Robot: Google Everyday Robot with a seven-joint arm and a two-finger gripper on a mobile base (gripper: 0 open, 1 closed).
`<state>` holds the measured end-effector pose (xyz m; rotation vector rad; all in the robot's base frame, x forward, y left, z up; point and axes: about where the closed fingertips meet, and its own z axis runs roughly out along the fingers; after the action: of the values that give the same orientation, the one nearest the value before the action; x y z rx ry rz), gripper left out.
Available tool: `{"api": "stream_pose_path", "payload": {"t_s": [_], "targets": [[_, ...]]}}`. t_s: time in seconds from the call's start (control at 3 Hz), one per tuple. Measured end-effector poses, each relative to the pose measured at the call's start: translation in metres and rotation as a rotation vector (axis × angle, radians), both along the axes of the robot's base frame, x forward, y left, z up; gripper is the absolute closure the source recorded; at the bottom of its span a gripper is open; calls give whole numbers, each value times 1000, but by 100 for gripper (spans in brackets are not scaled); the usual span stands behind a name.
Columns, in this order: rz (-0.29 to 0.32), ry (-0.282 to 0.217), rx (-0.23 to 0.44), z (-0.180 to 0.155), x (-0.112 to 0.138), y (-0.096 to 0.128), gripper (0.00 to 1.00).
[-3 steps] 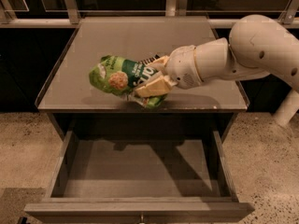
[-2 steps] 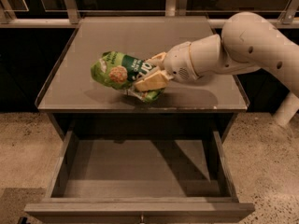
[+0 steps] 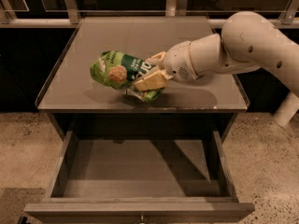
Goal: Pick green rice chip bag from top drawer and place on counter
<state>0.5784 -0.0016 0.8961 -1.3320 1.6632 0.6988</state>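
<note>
The green rice chip bag (image 3: 117, 71) is over the front middle of the counter (image 3: 140, 36), lying sideways, with its shadow on the top below it. My gripper (image 3: 149, 76) comes in from the right on a white arm and is opening at the bag's right end, cream fingers (image 3: 150, 81) letting go of it. The top drawer (image 3: 140, 169) is pulled open below the counter and its flat grey bottom is bare.
The white arm (image 3: 243, 45) spans the counter's right side. A dark railing and posts (image 3: 70, 3) run behind the counter. Speckled floor (image 3: 271, 162) lies to both sides of the open drawer, whose front panel (image 3: 140, 211) juts toward the camera.
The gripper has carried the bag slightly farther back and left over the counter. The drawer has stayed open and still.
</note>
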Motion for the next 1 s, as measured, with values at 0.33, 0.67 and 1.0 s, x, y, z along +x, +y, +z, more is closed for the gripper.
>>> {"api": "stream_pose_path", "payload": {"t_s": [0.33,0.67,1.0], "targets": [[0,0,0,0,0,0,34],[0,0,0,0,0,0,11],[0,0,0,0,0,0,0]]}}
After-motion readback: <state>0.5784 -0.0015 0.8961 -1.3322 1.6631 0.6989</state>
